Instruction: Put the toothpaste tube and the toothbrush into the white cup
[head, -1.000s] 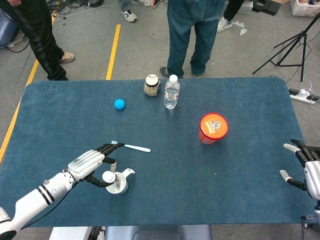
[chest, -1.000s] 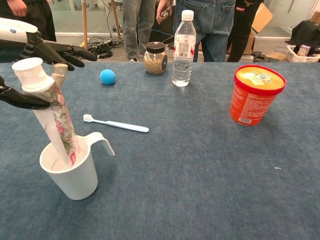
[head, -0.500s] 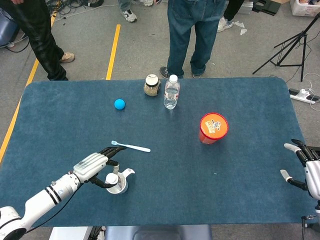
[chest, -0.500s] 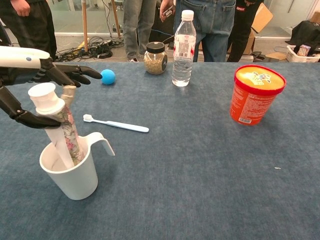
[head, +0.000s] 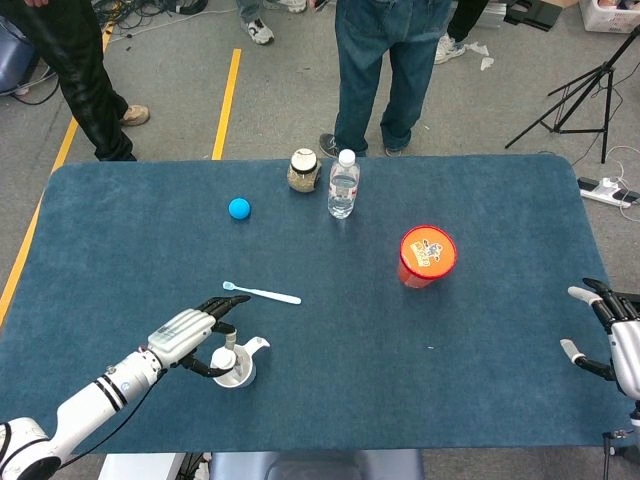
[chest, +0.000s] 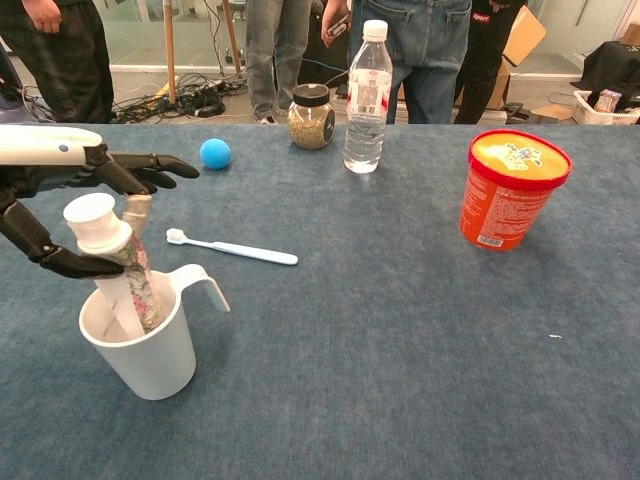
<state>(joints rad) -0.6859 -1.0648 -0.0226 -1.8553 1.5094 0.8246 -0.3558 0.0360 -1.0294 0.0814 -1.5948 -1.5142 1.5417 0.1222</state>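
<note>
Left hand (chest: 75, 215) is over the white cup (chest: 145, 345) at the near left of the table, thumb and fingers around the capped upper end of the toothpaste tube (chest: 120, 275); the remaining fingers point outward over the cloth. The tube is held cap-up inside the cup, leaning against the rim on the far-left side, its crimped end still above the bottom. The thumb sits just under the cap and the tube is still held up by the fingers, which are lowering it into the cup. The toothbrush (chest: 232, 249) lies flat on the blue cloth just beyond the cup, head toward the left, handle toward the right, apart from the cup handle and well within this hand's reach, so it likely comes next. Right hand (head: 612, 335) hovers above the table near the far right edge, fingers spread, holding nothing, well apart from everything. Judged progress: tube on its way in, toothbrush not yet picked up.
</note>
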